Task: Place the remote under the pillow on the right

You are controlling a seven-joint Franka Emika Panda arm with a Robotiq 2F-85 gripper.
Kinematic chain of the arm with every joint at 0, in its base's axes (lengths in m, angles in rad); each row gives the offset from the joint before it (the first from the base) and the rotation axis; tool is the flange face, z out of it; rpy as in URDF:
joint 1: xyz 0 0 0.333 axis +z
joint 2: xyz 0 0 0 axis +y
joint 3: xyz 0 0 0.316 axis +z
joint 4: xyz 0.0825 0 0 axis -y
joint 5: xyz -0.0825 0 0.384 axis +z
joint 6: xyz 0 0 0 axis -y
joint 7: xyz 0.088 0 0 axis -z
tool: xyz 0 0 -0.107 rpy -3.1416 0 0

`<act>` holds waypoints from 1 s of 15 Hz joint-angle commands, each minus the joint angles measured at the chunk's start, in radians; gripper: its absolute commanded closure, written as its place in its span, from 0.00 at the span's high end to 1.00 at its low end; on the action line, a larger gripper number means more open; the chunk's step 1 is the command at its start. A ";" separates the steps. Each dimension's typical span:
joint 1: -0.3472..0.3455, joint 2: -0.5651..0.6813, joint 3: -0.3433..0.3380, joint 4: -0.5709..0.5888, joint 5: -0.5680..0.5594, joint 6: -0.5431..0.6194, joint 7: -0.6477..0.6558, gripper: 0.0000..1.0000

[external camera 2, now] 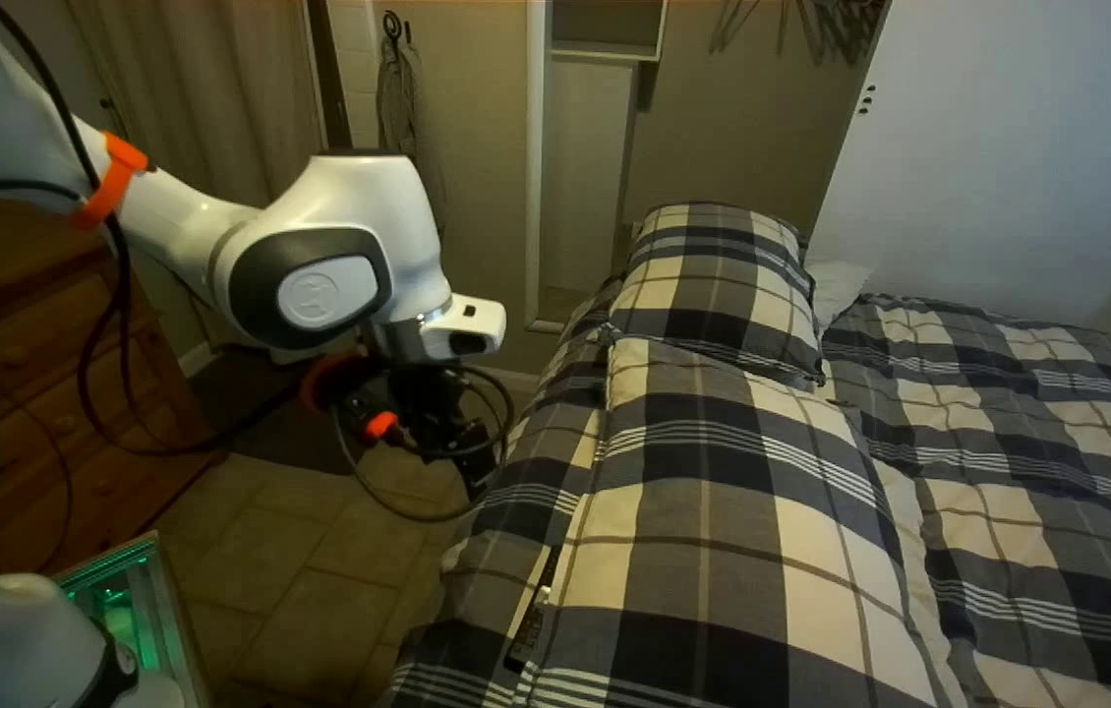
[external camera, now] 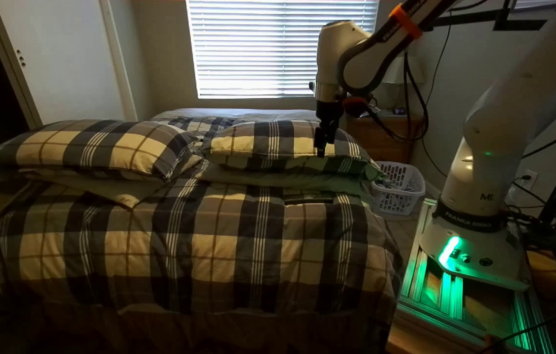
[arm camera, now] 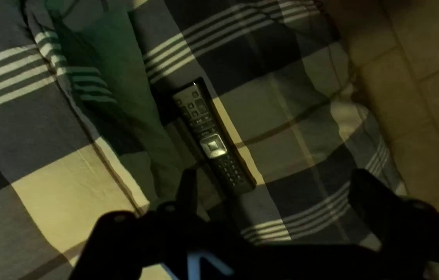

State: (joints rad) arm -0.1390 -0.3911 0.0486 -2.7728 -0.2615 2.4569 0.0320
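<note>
1. The dark, blunt fingers (arm camera: 187, 190) are spread well apart and released.
2. Ahead of them in the wrist view, a slim, oblong remote control (arm camera: 215, 140) lies face up: black casing with a glossy rim, rows of small keys, a silvery square pad near its middle. It rests on the bedspread (external camera: 238, 246), uncovered, just beside the pillow on the right (external camera: 268, 140).
3. Plain cloth (arm camera: 134, 101), smooth and tinted green, shows between the remote control and that pillow.
4. The pillow on the right is flattish and rectangular, in cream-yellow, navy and grey plaid with thin white stripes; its lower long edge looks greenish.
5. The bedspread repeats the plaid, softly creased and rounded at the sides. A puffier plaid pillow (external camera: 96, 142) lies on the side away from the robot.
6. The arm (external camera: 352, 64) has glossy white shells, dark trim and an orange band (external camera: 406, 22). Its forearm slants downward, the wrist bends, and the fingers point down; their height over the bedspread is hard to judge.
7. The base (external camera: 470, 250) stands upright on a metal rail frame (external camera: 450, 300), near a slotted white laundry basket (external camera: 398, 189).
</note>
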 commanded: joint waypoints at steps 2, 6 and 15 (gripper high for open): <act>-0.074 0.204 0.021 0.001 -0.254 0.159 0.112 1.00; -0.136 0.368 0.014 0.000 -0.555 0.383 0.294 1.00; -0.148 0.630 -0.104 0.184 -1.173 0.505 0.783 1.00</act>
State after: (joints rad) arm -0.2888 0.1282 -0.0309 -2.6806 -1.2961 2.9191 0.6781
